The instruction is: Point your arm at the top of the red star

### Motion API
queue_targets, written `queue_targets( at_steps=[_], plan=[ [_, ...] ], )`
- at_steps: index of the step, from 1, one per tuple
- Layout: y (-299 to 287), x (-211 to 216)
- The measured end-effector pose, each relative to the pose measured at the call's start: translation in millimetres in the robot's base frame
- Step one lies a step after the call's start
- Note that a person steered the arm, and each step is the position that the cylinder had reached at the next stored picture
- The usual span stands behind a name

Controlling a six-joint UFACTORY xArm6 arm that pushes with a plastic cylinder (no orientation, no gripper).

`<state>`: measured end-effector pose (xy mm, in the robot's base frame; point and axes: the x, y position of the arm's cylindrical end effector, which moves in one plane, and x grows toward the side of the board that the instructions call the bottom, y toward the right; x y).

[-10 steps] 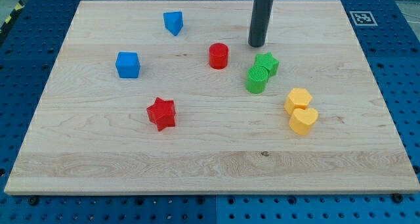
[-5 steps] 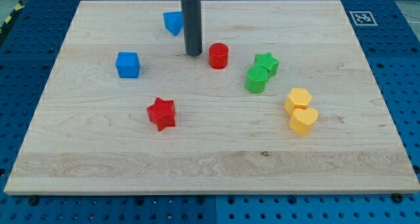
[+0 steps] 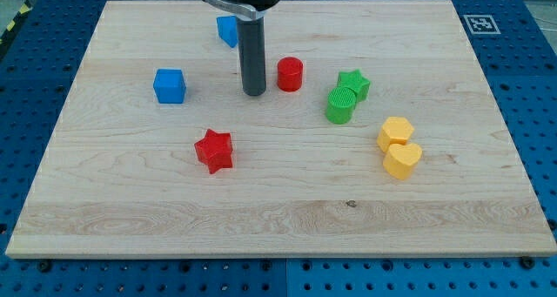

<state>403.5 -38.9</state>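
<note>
— Red star (image 3: 214, 151): where? And my tip (image 3: 254, 93)?
— Left of the counter (image 3: 287, 214) middle; tip at its one o'clock, apart, bare wood between. No pincer, nothing held.

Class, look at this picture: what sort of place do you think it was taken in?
Probably a robotics lab bench: a wooden board lies on a blue perforated table, a printed marker tag sits at its corner, and my tip stands among small coloured blocks.
</note>
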Motion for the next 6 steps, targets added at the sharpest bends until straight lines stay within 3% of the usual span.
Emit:
queue_targets(
  at_steps=[3,6],
  plan=[
    [-5.1,21.4],
    [-64.3,40.6]
  ],
)
